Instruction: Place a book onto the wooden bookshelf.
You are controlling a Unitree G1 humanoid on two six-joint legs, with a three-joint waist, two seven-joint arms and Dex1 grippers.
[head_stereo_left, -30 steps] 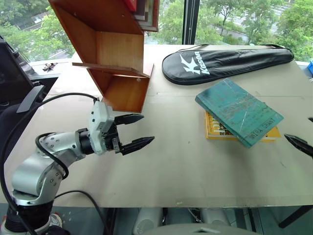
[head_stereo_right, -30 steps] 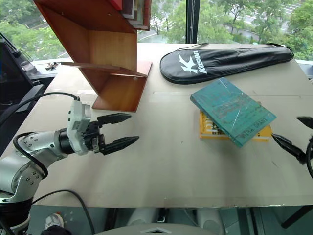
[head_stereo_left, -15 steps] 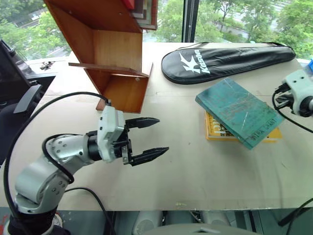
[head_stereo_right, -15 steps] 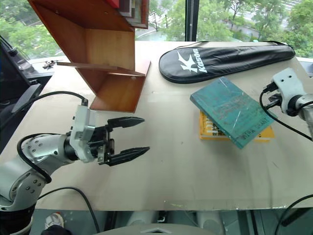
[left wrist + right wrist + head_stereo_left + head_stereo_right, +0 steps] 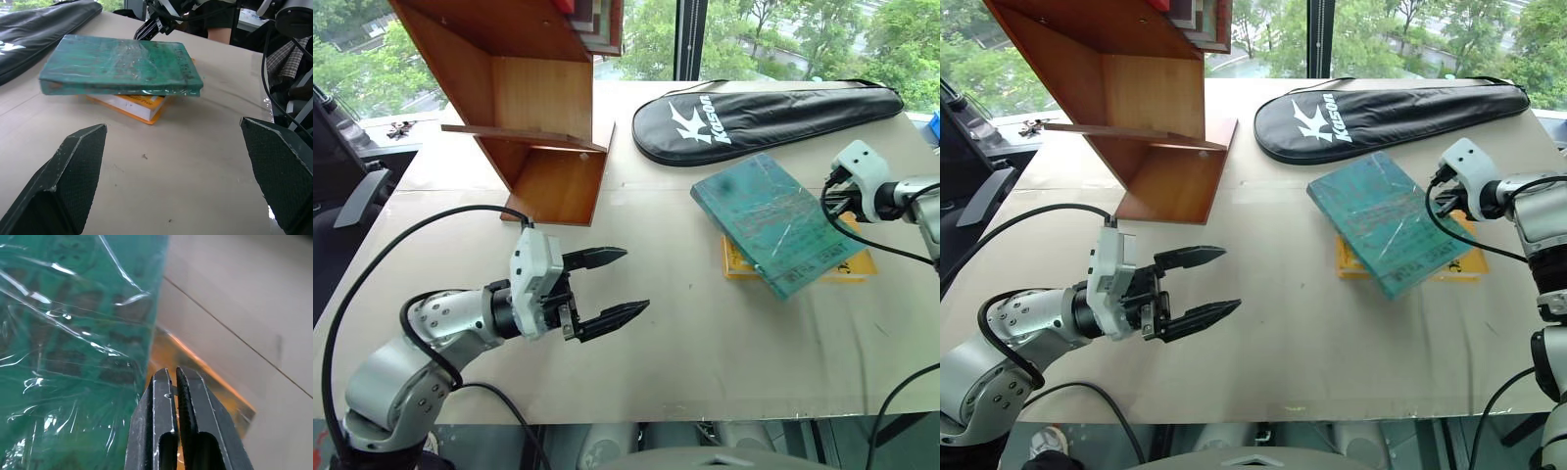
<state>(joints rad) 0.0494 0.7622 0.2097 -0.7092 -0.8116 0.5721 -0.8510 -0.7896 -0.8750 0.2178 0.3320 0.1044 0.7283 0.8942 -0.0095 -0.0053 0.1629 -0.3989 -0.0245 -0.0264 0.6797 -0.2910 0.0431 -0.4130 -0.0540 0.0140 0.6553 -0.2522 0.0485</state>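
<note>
right wrist view puts the right claw (image 5: 173, 374) with its two fingers pressed together and holding nothing, its tip at the edge of the green book (image 5: 73, 342), over the yellow book (image 5: 210, 382) that peeks out beneath. closed like that it reads as a wedge, probably meant to slip under or nudge the overhanging cover, not pinch it from above. from the head views the same claw (image 5: 1440, 191) sits at the far right edge of the green book (image 5: 766, 222), which lies flat and skewed on the yellow book (image 5: 854, 266), so part of it juts past and offers an edge to work at. the left claw (image 5: 607, 284) hangs spread wide and empty above the counter (image 5: 685, 343), pointing toward the books, well apart from them, likely waiting to receive. the wooden bookshelf (image 5: 533, 108) stands at the far left of the counter, a black racket bag (image 5: 754, 113) behind the books.
</note>
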